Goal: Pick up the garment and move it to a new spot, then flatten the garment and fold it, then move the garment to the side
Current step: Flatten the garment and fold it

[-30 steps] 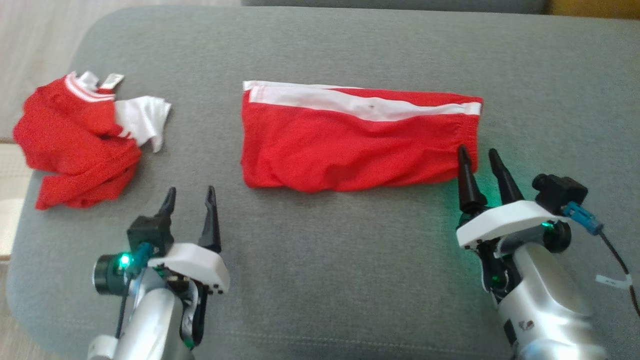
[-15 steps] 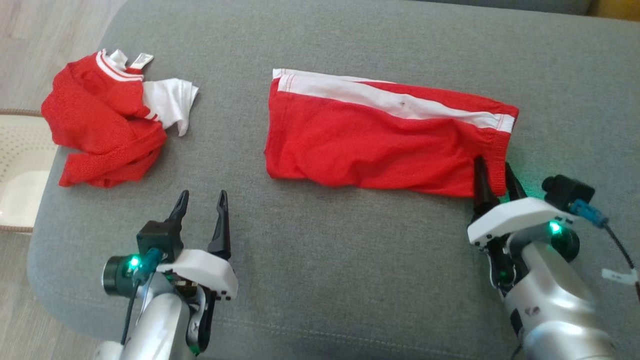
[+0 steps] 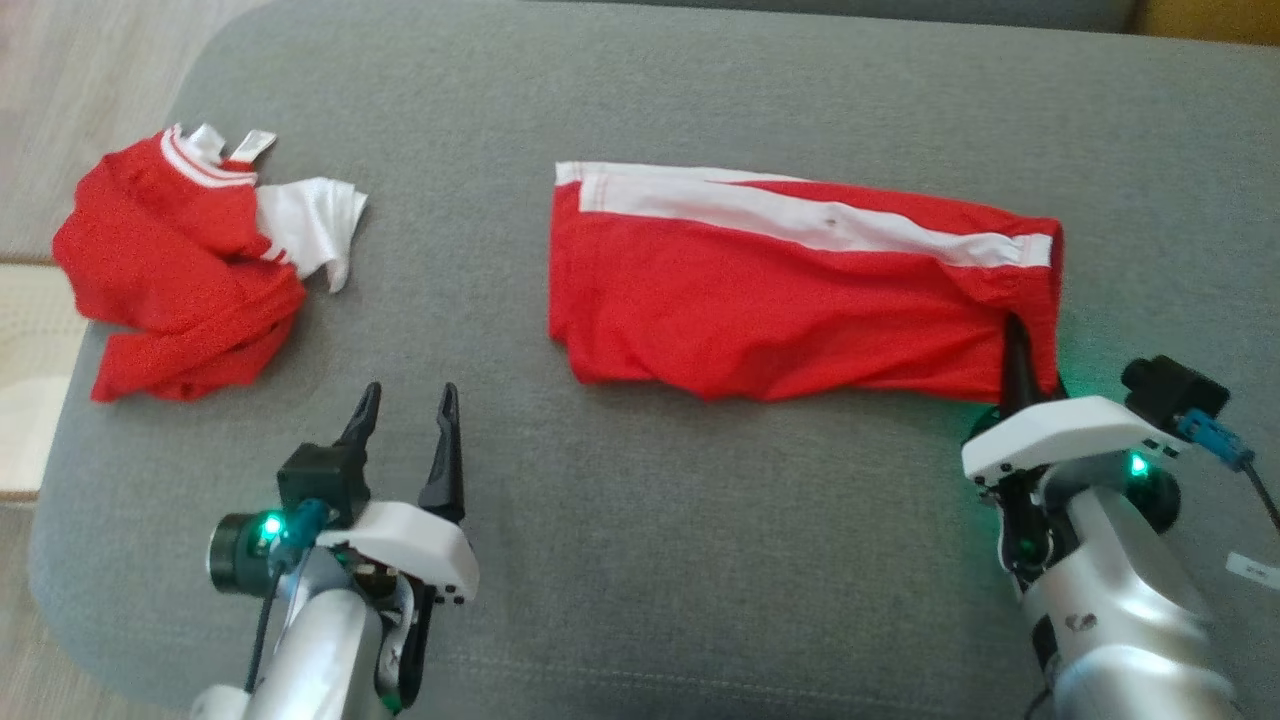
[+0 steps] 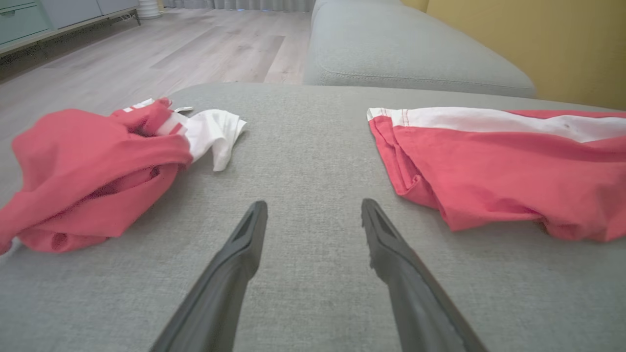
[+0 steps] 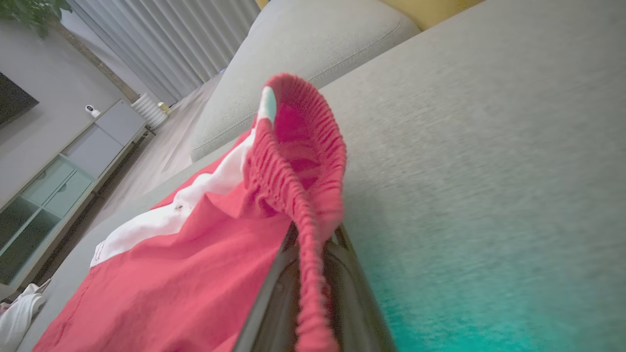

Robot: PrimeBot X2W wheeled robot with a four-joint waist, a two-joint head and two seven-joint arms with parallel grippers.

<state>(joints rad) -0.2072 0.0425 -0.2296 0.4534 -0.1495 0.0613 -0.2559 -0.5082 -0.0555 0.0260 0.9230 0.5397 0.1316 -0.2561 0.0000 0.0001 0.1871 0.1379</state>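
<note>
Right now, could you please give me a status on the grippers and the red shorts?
Right gripper shut on red shorts, at waistband corner. Left gripper open, empty, above grey cushion. Crumpled red shirt at far left, apart from shorts.

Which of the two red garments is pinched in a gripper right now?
The flat red shorts with the white stripe: the right gripper pinches their waistband; the crumpled garment lies untouched.

A grey woven-fabric sofa seat (image 3: 700, 560) fills the foreground. Pale wood-plank floor (image 4: 195, 44) lies at eleven o'clock, a mustard-yellow sofa backrest at one o'clock, and grey pleated curtains (image 5: 171, 34) beyond.
</note>
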